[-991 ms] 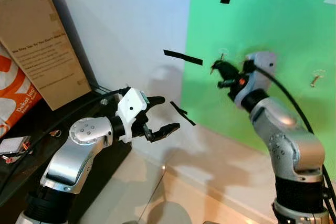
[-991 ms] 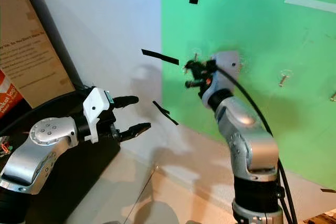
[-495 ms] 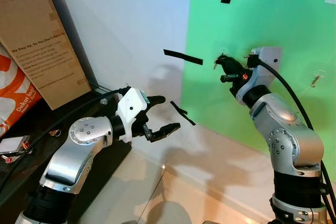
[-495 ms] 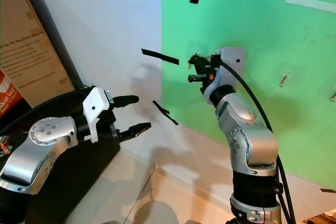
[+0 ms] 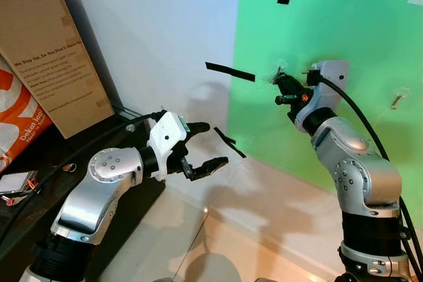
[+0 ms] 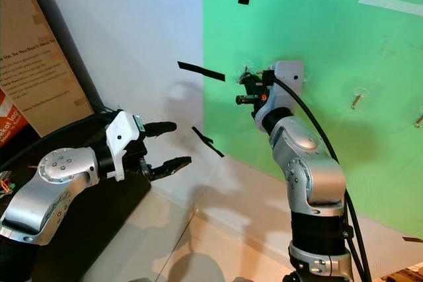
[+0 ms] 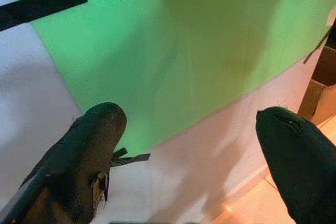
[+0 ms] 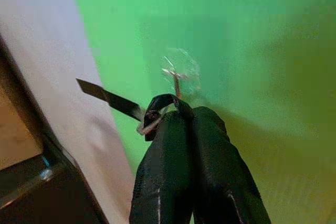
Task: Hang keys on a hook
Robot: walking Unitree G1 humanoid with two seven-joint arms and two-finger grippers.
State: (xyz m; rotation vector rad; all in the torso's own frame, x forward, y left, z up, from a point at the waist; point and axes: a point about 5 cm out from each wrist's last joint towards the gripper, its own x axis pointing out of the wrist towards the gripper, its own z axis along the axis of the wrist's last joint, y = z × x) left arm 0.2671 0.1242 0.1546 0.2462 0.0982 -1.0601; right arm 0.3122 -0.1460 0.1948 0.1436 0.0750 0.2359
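Our right pincer (image 8: 185,109) grips the dark metal key ring (image 8: 157,113) just beneath the small clear hook (image 8: 177,75) on the green wall panel (image 5: 344,31); our left pincer (image 5: 206,144) hangs open.

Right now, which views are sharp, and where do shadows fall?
Left eye view: crisp, arm shadows on the white wall. Right wrist view: soft, hook hazy, keys in the shut right gripper. Left wrist view: fingers blurred, shadow across the green board.

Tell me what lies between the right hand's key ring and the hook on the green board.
Nothing. In the right wrist view the key ring held by the right hand sits just below the hook, with no bare green board between.
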